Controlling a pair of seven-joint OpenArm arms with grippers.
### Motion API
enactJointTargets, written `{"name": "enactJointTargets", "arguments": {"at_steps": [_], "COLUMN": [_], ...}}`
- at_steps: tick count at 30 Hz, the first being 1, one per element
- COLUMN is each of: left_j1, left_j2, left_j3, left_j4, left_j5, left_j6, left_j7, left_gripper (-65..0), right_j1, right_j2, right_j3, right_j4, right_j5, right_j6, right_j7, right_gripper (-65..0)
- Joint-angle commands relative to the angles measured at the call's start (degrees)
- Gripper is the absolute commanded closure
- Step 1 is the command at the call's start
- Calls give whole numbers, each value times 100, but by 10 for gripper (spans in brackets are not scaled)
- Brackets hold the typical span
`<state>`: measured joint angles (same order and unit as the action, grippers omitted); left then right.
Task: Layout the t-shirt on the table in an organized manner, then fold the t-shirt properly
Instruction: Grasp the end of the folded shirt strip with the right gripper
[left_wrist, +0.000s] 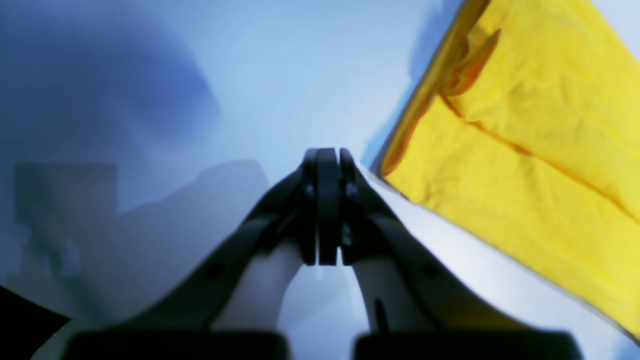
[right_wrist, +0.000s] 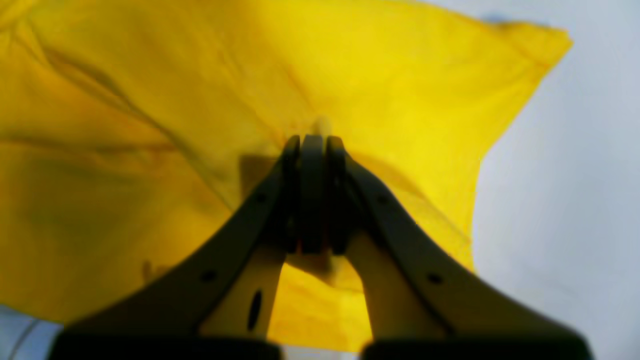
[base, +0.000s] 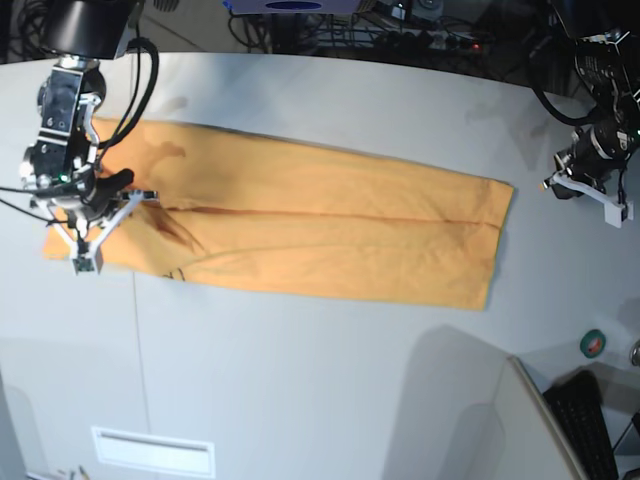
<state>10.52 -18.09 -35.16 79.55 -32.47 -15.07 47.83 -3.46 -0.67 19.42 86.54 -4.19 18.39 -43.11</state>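
The orange-yellow t-shirt (base: 320, 225) lies on the table (base: 320, 380) as a long flat strip folded lengthwise, running left to right, with a crease along its middle. My right gripper (base: 82, 260) hangs over the strip's left end. In the right wrist view this gripper (right_wrist: 312, 140) has its jaws together right above the cloth (right_wrist: 150, 125), and I see no cloth bunched between them. My left gripper (base: 612, 210) is off the shirt's right end, over bare table. In the left wrist view it (left_wrist: 327, 155) is shut and empty, with the shirt (left_wrist: 540, 140) to its right.
A small slanted grey panel (base: 480, 430) and a dark keyboard (base: 592, 425) sit at the front right. A green tape roll (base: 594, 343) lies near the right edge. Cables and gear line the far edge (base: 400, 25). A white slot (base: 155, 450) is at the front left.
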Motion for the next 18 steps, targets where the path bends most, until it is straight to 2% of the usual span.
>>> {"name": "enactJointTargets", "arguments": {"at_steps": [1,6,9,10,13,16,18], "left_j1": [-37,-134,-160,-160,-160,-178,-178], "left_j2": [-112,-112,-112,-112,-112,-103,-103], "left_j3": [-23,-5,-5,-5,4,4,4], "left_j4": [129,111,120,129,137,137,146], "left_j5": [-45,-45,-37,-37,-37,-37,-37], "left_j6": [-18,-18,-18,-18,-18,-18,-18], "left_j7": [-84,-84,-84,-84,-84,-84,-84], "left_gripper": [0,0,0,0,0,0,0], "right_j1": [26,-133,-133,-159,-300,-159,-80], "right_j2": [-52,-166,-158,-158,-158,-140,-131], "right_j3": [-12,-12,-12,-12,-56,-56,-56], "right_j4": [168,238,493,748,1328,1231,827], "right_j5": [54,36,45,54,54,54,54], "right_j6": [-15,-50,-33,-33,-33,-33,-33], "right_j7": [105,70,-282,-414,-449,-449,-449], "right_gripper": [0,0,-180,-206,-207,-194,-110]}}
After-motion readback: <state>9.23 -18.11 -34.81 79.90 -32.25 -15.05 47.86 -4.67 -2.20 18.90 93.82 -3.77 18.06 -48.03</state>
